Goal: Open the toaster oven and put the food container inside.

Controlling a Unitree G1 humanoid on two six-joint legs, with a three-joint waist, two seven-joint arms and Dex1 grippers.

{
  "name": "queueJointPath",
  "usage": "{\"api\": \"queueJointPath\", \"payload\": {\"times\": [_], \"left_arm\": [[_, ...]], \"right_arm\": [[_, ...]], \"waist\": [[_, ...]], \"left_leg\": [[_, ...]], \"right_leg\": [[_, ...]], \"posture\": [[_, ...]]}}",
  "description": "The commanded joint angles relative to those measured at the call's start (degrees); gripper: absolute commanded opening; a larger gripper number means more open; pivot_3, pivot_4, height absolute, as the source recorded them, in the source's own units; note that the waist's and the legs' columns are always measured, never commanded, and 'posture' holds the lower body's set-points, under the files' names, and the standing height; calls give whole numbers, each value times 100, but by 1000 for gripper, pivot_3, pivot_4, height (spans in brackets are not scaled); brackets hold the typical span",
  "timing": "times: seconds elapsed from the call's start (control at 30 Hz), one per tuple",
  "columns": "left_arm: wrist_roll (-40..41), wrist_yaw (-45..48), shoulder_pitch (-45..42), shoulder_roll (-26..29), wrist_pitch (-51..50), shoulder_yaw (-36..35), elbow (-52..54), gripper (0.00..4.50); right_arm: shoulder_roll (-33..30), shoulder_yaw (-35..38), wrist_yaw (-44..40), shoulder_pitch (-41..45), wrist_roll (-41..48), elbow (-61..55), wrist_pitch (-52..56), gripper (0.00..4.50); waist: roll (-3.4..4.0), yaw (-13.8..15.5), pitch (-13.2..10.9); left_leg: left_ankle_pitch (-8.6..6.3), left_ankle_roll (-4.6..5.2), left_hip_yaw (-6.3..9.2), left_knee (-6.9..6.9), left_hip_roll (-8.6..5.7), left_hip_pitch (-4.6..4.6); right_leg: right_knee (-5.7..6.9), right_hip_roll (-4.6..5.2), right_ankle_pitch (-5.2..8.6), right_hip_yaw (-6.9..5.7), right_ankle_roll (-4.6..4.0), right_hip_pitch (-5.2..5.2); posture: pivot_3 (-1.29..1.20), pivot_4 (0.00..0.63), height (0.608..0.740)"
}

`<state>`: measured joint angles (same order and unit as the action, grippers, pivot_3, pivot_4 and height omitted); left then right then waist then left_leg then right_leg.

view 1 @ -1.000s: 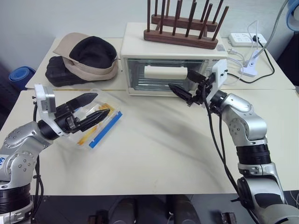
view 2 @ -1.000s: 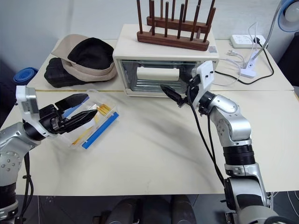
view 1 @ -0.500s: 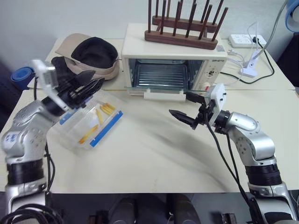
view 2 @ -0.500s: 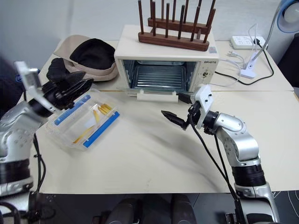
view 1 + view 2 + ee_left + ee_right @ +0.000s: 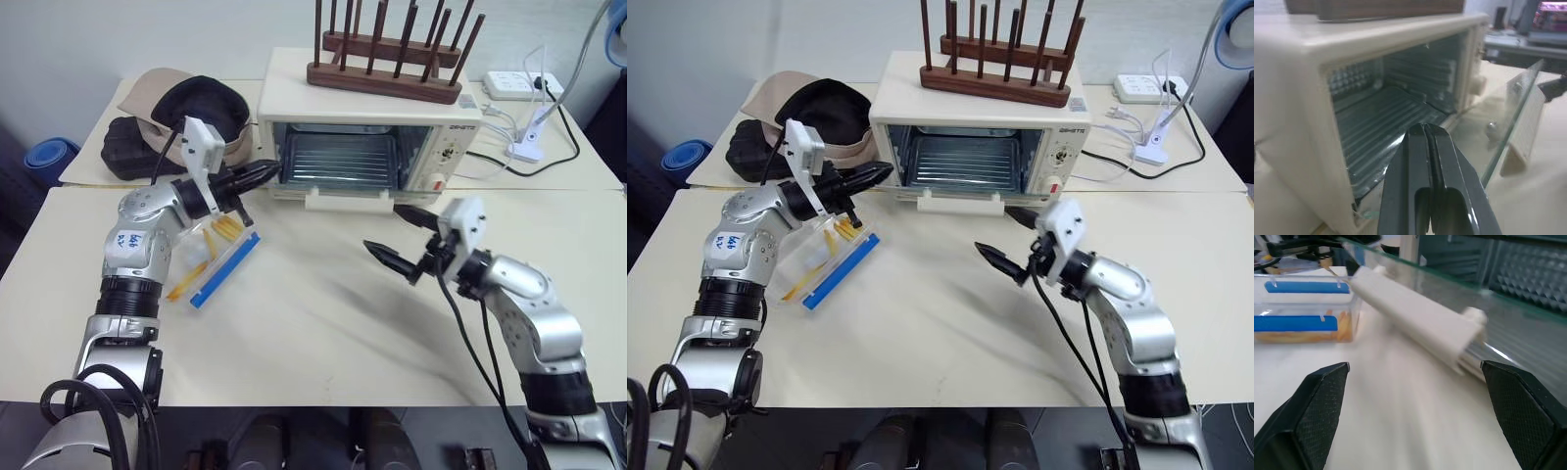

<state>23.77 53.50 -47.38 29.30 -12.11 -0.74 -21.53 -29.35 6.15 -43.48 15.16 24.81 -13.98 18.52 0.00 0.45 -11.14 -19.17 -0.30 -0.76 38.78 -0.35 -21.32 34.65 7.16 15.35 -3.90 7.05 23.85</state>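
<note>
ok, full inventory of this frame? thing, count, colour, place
cream-white toaster oven: 1, back centre of table, glass door dropped open, wire rack visible
clear plastic food container with blue clip strips: 1, yellow sticks inside, on table in front-left of oven
dark wooden peg rack: 1, brown, on top of oven
beige-and-black cap: 1, back left, on the black case
black case: 1, back left
white power strip: 1, back right, cables running from it
blue round object: 1, beyond the table's left edge
cream tables: 2, pushed together
left gripper: 1, black fingers shut, tips at oven's left front corner
right gripper: 1, black fingers open, above table in front of the open door
</note>
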Motion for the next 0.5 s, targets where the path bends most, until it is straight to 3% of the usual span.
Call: {"api": "queueJointPath", "payload": {"times": [0.03, 0.23, 0.5], "left_arm": [[-405, 532, 92, 137, 339, 364, 193, 30], [-1022, 596, 332, 231, 652, 705, 509, 30], [-2128, -43, 714, 143, 1107, 1203, 507, 30]], "right_arm": [[-207, 702, -8, -886, 211, -645, -190, 4500], [-329, 1839, -100, -2660, 448, -1158, -305, 4500], [-255, 2353, -261, -3342, 490, -1004, -748, 4500]], "waist": [[0, 69, 0], [-2, 103, -1], [-3, 75, -2]], "left_leg": [[-1, 1, 0, 3, 0, -1], [-7, 13, 0, 17, 0, 6], [-10, 19, -2, 23, 4, 25]], "right_leg": [[-2, 0, 0, 0, 1, -1], [-1, -1, -3, 4, 5, -16], [9, -9, -7, 23, 9, -24]], "posture": [[0, 150, 740], [0, 150, 740], [0, 150, 740]]}}
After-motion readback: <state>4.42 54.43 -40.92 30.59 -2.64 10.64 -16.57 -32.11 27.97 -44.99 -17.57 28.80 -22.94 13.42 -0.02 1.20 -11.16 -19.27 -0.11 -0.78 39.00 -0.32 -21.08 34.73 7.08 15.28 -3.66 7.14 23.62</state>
